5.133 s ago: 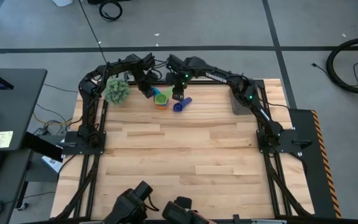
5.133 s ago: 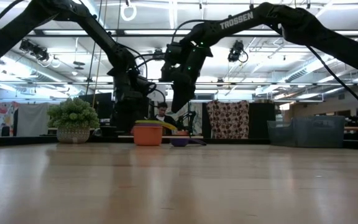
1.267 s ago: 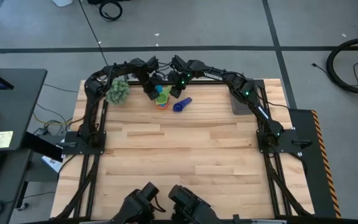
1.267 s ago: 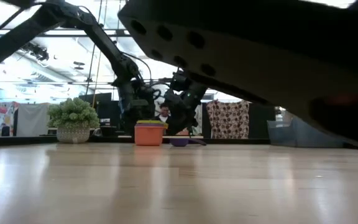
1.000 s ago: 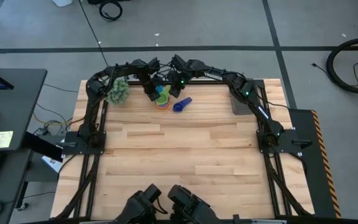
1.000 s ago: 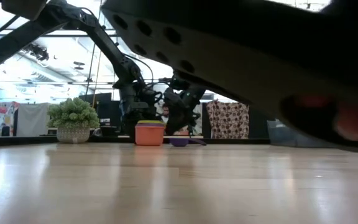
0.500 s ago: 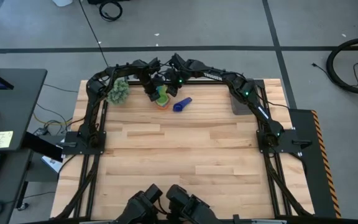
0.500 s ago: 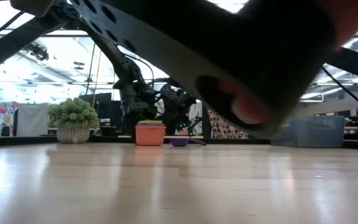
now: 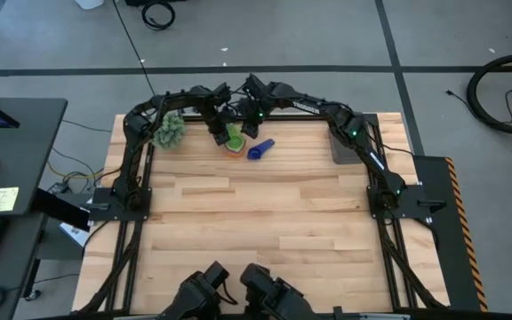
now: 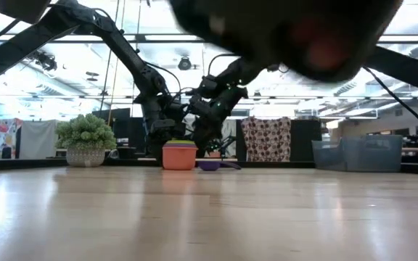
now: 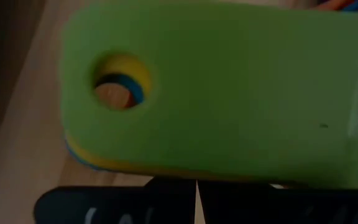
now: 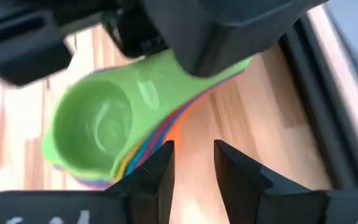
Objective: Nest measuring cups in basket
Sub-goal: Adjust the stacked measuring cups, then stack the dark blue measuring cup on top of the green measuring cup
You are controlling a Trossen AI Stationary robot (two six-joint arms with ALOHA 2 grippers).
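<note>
Wooden table (image 9: 265, 213) holds green-topped nested measuring cups (image 9: 232, 138).

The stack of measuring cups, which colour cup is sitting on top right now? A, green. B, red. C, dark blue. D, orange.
A: the right wrist view shows a green cup uppermost on the stack, with the other colours only peeking out at the edges beneath it. The dark blue cup lies apart on the table.
</note>
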